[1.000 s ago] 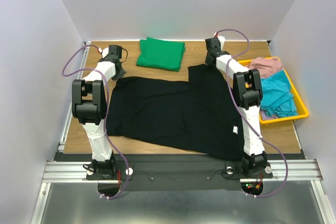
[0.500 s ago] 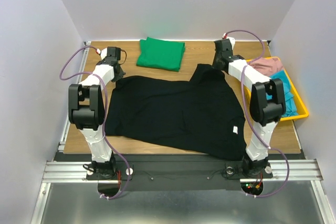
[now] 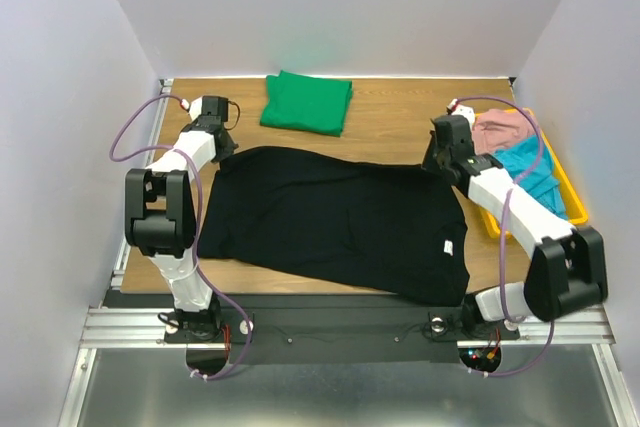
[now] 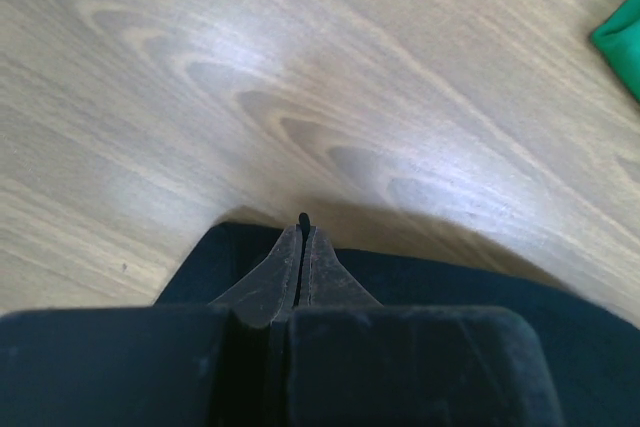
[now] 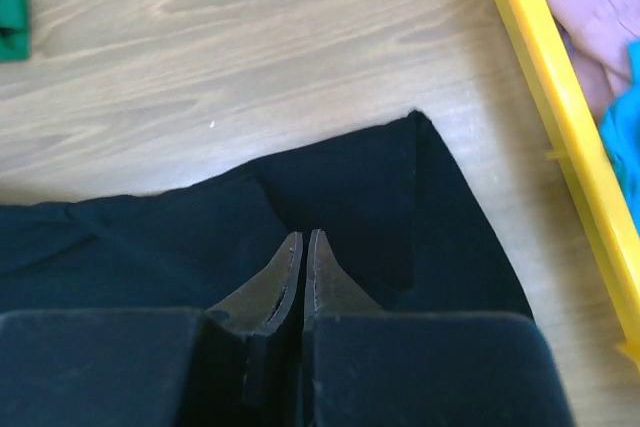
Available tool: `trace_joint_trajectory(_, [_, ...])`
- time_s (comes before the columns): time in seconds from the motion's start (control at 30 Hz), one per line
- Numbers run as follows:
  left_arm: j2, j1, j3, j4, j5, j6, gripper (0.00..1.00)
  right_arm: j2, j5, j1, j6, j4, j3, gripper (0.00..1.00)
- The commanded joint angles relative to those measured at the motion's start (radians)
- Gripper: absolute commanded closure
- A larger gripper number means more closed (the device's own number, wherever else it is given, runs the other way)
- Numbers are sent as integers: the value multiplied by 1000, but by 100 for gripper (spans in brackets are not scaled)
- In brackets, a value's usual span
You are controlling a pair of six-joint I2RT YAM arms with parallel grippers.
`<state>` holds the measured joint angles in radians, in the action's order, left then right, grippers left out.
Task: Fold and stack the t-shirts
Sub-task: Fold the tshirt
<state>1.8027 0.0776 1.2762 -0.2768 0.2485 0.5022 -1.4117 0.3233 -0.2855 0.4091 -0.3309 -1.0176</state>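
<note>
The large black t-shirt (image 3: 330, 212) lies spread across the table, its white tag (image 3: 447, 246) near the right front. My left gripper (image 3: 222, 143) is at the shirt's far left corner. In the left wrist view the gripper (image 4: 303, 229) is shut, with a sliver of black cloth (image 4: 560, 307) pinched at the tips. My right gripper (image 3: 437, 159) is at the far right corner. In the right wrist view it (image 5: 303, 237) is shut over the black cloth (image 5: 400, 177). The green t-shirt (image 3: 306, 102) lies folded at the back centre.
A yellow bin (image 3: 578, 209) with pink and teal clothes stands at the right edge, close to my right arm; its rim shows in the right wrist view (image 5: 545, 57). Bare wood (image 3: 400, 112) lies between the green shirt and the bin. Walls close in on three sides.
My right gripper has moved right and nearer, lifting the black shirt's far right corner; the cloth there is now held higher. My left gripper has shifted slightly at the far left corner.
</note>
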Motion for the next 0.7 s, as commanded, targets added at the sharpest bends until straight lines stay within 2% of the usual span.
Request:
trace_joint_trajectory(0.0, [-85, 4, -37, 11, 40, 21, 100, 138, -29, -23, 23, -12, 66, 100])
trace_joint_trajectory(0.2, [-124, -1, -64, -13, 75, 47, 100, 259, -41, -70, 48, -103, 139, 100])
trace_joint_trajectory(0.67, [-241, -53, -189, -30, 140, 119, 100, 368, -44, -175, 112, -326, 175, 100])
